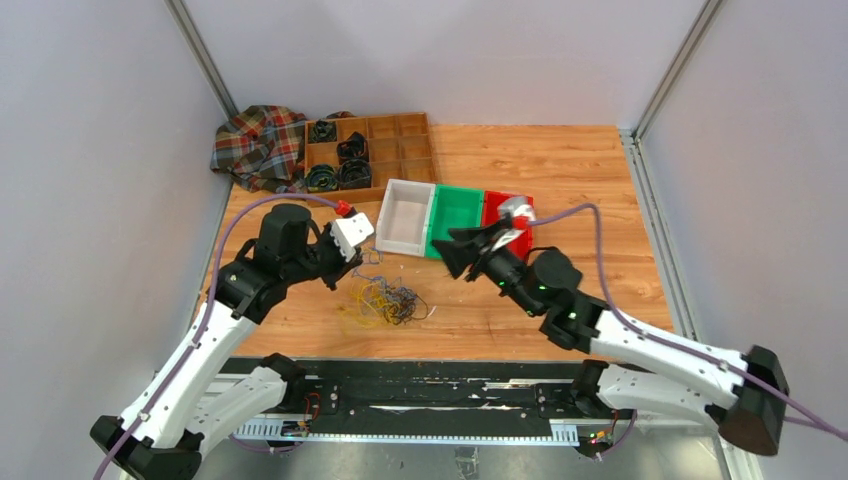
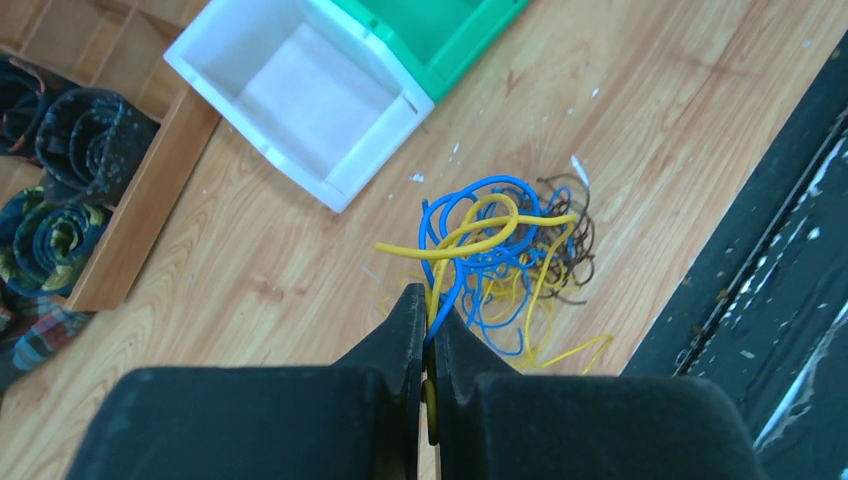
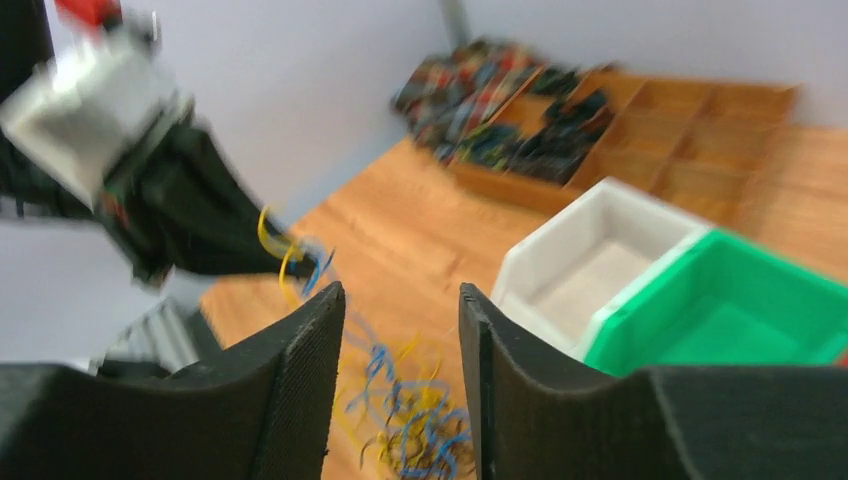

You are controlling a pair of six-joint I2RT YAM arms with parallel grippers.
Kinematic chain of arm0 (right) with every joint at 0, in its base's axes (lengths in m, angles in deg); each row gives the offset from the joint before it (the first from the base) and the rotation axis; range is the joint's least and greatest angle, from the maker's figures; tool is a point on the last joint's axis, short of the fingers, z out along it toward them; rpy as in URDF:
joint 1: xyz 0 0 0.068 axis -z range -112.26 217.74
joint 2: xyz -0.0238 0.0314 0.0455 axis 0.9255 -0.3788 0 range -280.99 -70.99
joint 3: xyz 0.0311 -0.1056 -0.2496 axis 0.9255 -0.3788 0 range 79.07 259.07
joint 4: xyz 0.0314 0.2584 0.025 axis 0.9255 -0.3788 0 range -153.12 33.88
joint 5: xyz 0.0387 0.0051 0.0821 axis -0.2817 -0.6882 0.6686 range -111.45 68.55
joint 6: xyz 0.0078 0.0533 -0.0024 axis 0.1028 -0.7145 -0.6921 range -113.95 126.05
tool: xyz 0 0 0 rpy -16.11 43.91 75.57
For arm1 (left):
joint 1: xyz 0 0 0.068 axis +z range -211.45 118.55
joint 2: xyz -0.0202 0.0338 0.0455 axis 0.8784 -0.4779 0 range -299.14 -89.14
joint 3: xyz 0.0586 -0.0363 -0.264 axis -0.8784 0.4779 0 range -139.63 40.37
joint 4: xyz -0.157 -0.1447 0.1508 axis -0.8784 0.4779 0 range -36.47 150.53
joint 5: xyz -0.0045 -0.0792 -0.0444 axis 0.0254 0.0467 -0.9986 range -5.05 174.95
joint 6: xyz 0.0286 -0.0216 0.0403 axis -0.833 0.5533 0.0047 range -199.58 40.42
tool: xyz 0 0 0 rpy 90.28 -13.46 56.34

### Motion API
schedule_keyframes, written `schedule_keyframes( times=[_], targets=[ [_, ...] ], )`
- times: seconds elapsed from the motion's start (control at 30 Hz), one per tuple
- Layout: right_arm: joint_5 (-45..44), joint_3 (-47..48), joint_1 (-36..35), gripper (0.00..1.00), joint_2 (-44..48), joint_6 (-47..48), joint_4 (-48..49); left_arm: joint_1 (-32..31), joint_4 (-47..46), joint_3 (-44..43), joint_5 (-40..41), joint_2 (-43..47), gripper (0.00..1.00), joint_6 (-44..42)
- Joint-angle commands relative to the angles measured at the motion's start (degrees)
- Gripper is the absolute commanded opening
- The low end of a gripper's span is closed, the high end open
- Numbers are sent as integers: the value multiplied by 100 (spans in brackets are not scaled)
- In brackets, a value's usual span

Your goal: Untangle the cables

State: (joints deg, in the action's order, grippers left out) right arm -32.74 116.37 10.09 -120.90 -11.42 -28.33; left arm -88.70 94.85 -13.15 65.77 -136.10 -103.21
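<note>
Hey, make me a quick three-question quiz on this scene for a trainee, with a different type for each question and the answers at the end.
1. True or false: the left gripper is shut on the cables.
2. Which colour is the bin nearest the tray? A white, B green, C red.
3. Fill in: the right gripper has its jaws ___.

Key:
1. True. It pinches yellow and blue strands.
2. A. The white bin.
3. Open. It holds nothing.

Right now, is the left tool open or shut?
Shut: the left tool pinches yellow and blue cables between closed fingers.
</note>
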Motion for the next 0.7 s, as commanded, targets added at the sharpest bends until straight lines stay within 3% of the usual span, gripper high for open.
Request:
schedule_keyframes(
  times=[0.0, 0.37, 0.67],
  targets=[
    [941, 237, -469, 50, -901, 140, 525, -44, -159, -421, -300, -132, 3, 618],
    [1352, 1153, -879, 57, -2395, 448, 696, -44, -27, -567, -383, -185, 3, 870],
    [903, 1134, -889, 40, -2564, 711, 394, -44, 100, -828, -511, -173, 3, 899]
  ],
)
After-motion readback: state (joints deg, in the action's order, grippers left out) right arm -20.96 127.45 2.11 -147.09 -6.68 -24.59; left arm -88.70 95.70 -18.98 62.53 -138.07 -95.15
